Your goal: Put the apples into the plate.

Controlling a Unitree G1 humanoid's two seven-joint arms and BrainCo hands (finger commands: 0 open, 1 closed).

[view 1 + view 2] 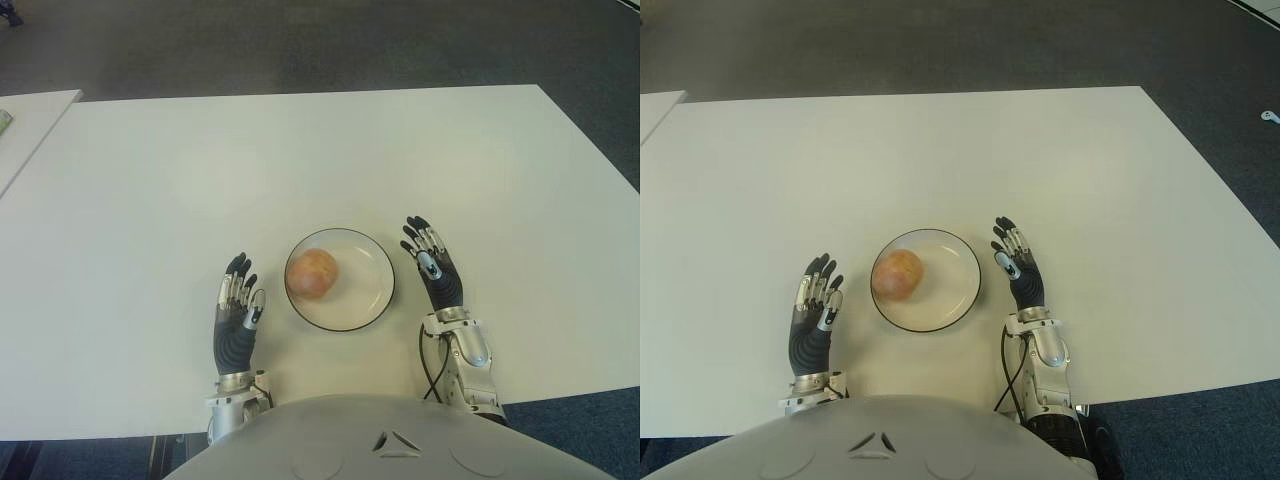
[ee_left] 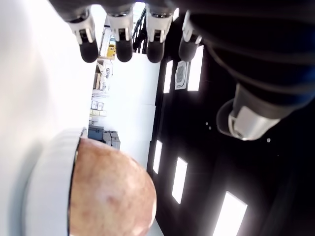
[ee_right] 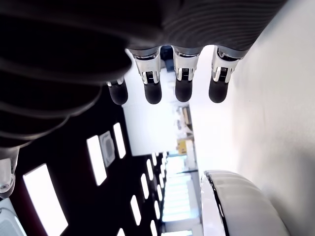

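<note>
One reddish-yellow apple (image 1: 313, 274) lies in the left half of a white plate (image 1: 372, 290) with a dark rim, near the table's front edge. The apple (image 2: 110, 194) and the plate's rim (image 2: 49, 187) also show in the left wrist view. My left hand (image 1: 238, 305) is just left of the plate, fingers straight and holding nothing. My right hand (image 1: 430, 257) is just right of the plate, fingers also extended and empty. The plate's rim (image 3: 231, 201) shows in the right wrist view. I see no other apple.
The wide white table (image 1: 300, 160) stretches away behind the plate. A second white table's corner (image 1: 30, 115) stands at the far left. Dark carpet (image 1: 320, 40) lies beyond the table's far edge.
</note>
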